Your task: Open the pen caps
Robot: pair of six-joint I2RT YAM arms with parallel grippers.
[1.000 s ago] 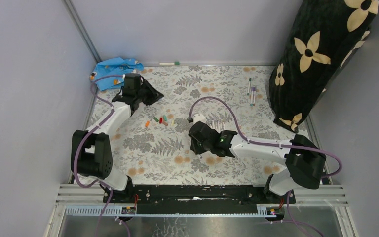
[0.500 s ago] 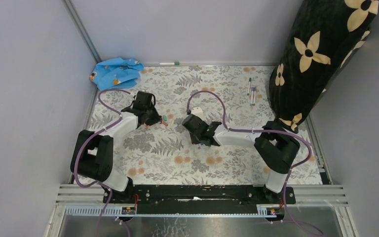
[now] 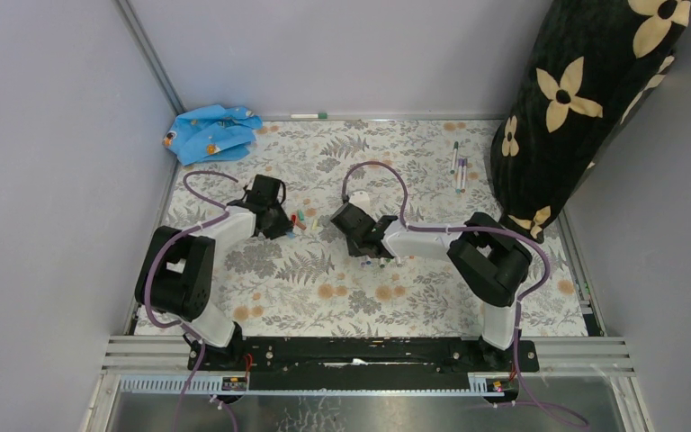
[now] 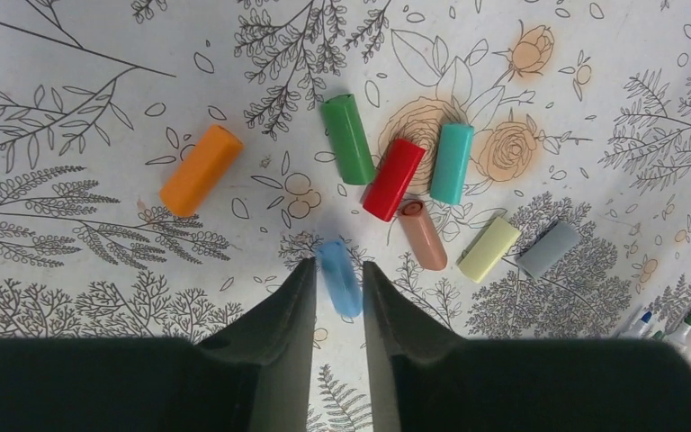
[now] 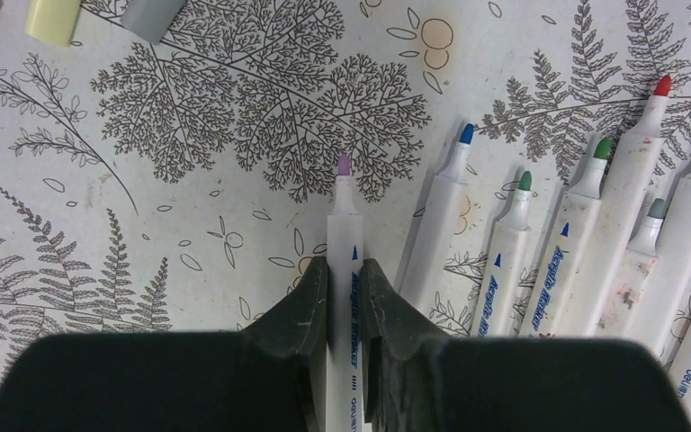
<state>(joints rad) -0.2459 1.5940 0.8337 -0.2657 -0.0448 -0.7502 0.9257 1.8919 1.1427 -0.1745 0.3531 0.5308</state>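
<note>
Several loose pen caps lie on the leaf-print mat: orange [image 4: 201,170], green [image 4: 348,139], red [image 4: 393,179], teal [image 4: 452,163], salmon [image 4: 423,235], yellow-green [image 4: 489,249] and grey [image 4: 548,248]. They show as a small cluster in the top view [image 3: 299,219]. My left gripper [image 4: 338,268] hangs just above them, its fingers opening on either side of a blurred light-blue cap [image 4: 338,275]. My right gripper [image 5: 344,270] is shut on an uncapped white pen with a purple tip [image 5: 343,225]. Several uncapped pens [image 5: 513,252] lie side by side just to its right.
A blue cloth [image 3: 211,132] lies in the back left corner. A tall black flowered cushion [image 3: 585,99] stands at the back right. A few more pens [image 3: 459,166] lie near it, and one pen [image 3: 309,115] lies against the back wall. Grey walls close in both sides.
My left gripper has swung from beside the blue cloth forward to the cluster of caps. My right gripper has moved left and back, its arm folding in toward the middle.
</note>
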